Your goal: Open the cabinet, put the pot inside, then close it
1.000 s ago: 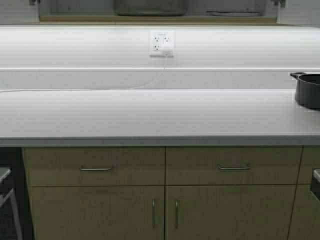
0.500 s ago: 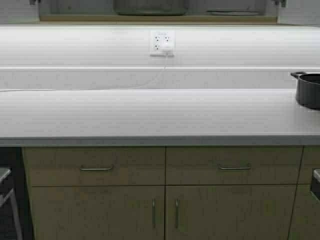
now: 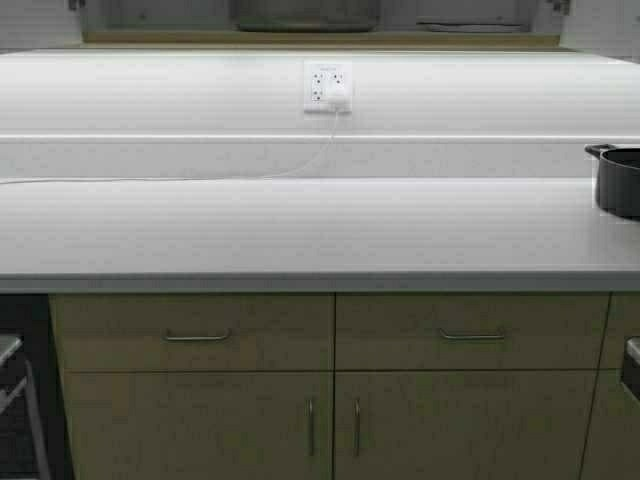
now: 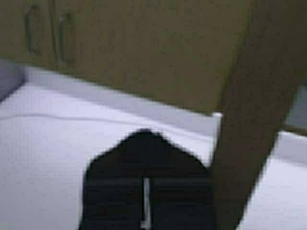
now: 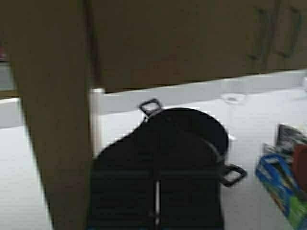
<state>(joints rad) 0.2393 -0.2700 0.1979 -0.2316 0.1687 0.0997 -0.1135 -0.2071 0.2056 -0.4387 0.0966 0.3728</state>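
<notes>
The pot [image 3: 620, 181], dark grey with a black loop handle, stands on the white counter [image 3: 300, 230] at the far right edge of the high view. In the right wrist view the pot [image 5: 201, 127] sits just beyond my right gripper [image 5: 156, 158], which is shut and holds nothing. The cabinet [image 3: 320, 39] shows only as its tan lower edge at the top, with its inside visible above. An open cabinet door [image 5: 53, 120] stands edge-on beside the right gripper. My left gripper [image 4: 145, 143] is shut over bare counter, next to the other open door [image 4: 254, 96]. Only a bit of each arm shows in the high view.
A wall outlet [image 3: 327, 87] with a white cord [image 3: 200, 178] sits above the counter. A dark pan [image 3: 305, 12] rests inside the cabinet. Base drawers [image 3: 195, 335] lie below the counter. Colourful packages [image 5: 283, 177] lie near the pot. Neighbouring wall doors [image 4: 62, 31] are closed.
The robot has moved a little: the whole scene has shifted slightly to the right in the high view. Nothing on the counter has moved.
</notes>
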